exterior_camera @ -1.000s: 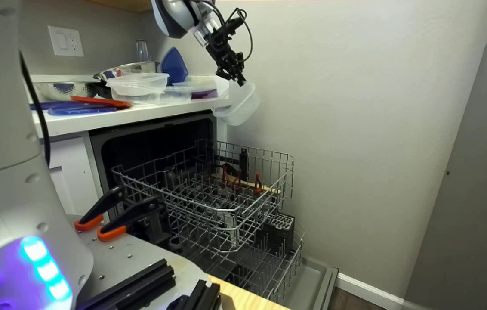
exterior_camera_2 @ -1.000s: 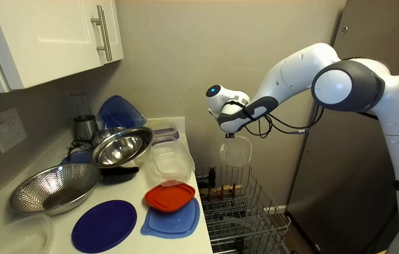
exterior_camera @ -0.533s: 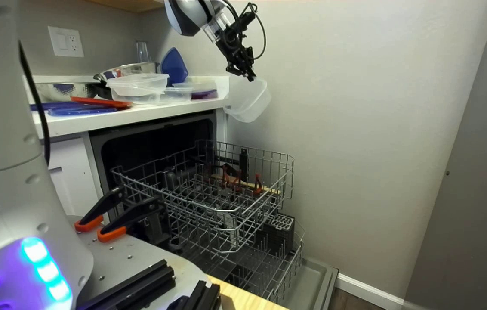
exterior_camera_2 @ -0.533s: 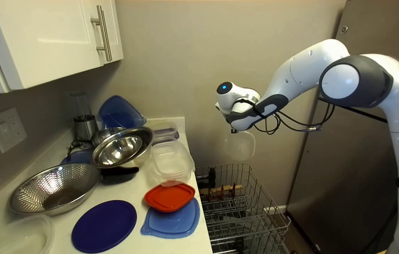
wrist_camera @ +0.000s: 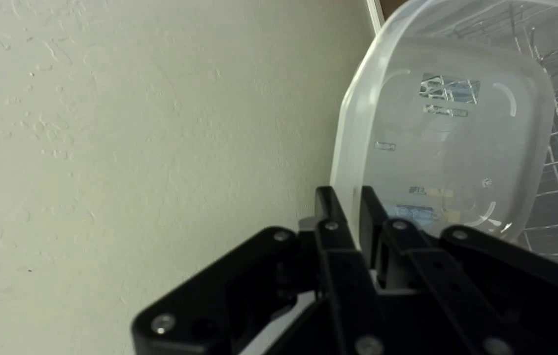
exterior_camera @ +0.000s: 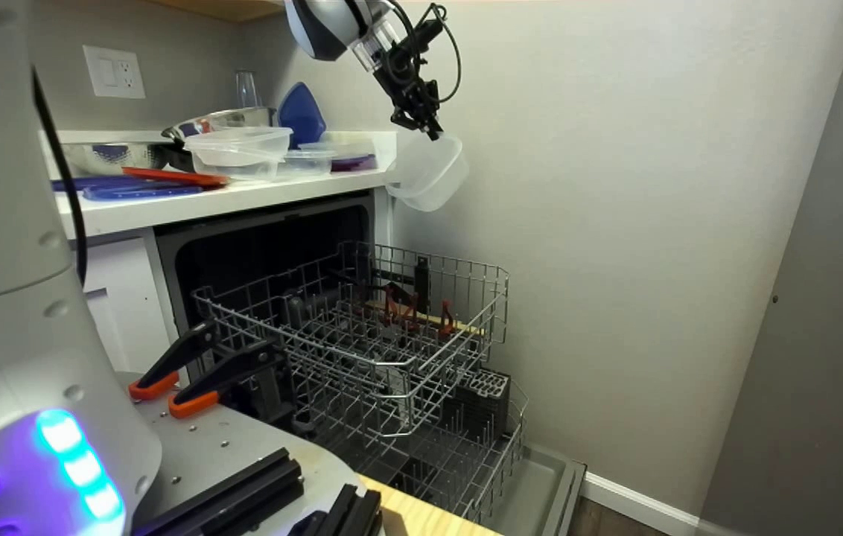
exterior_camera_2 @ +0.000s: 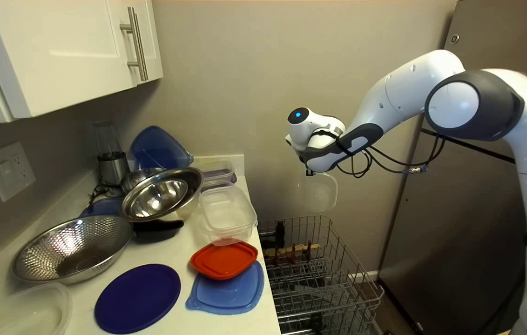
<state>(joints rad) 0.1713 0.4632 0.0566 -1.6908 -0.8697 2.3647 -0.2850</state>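
My gripper (wrist_camera: 344, 197) is shut on the rim of a clear plastic container (wrist_camera: 461, 133), with one finger on each side of its edge. In an exterior view the gripper (exterior_camera: 430, 134) is at the top of the container (exterior_camera: 430, 175), which hangs tilted beside the counter's end and above the upper dishwasher rack (exterior_camera: 392, 362). The container also shows, faint against the wall, in an exterior view (exterior_camera_2: 320, 193); there the arm hides most of the gripper. The container looks empty inside, and the rack shows through its wall in the wrist view.
The counter (exterior_camera_2: 184, 321) holds steel bowls (exterior_camera_2: 161, 193), a colander (exterior_camera_2: 75, 249), clear containers (exterior_camera_2: 226, 209), a red lid (exterior_camera_2: 224, 259) and blue lids (exterior_camera_2: 138, 298). The lower rack (exterior_camera: 421, 476) is also pulled out. A wall (wrist_camera: 136, 148) is close to the gripper. Clamps (exterior_camera: 191, 372) sit by the base.
Over the last second the arm has carried the container a little up and away from the counter. In the last half second it has hardly moved. The grip on the rim is unchanged.
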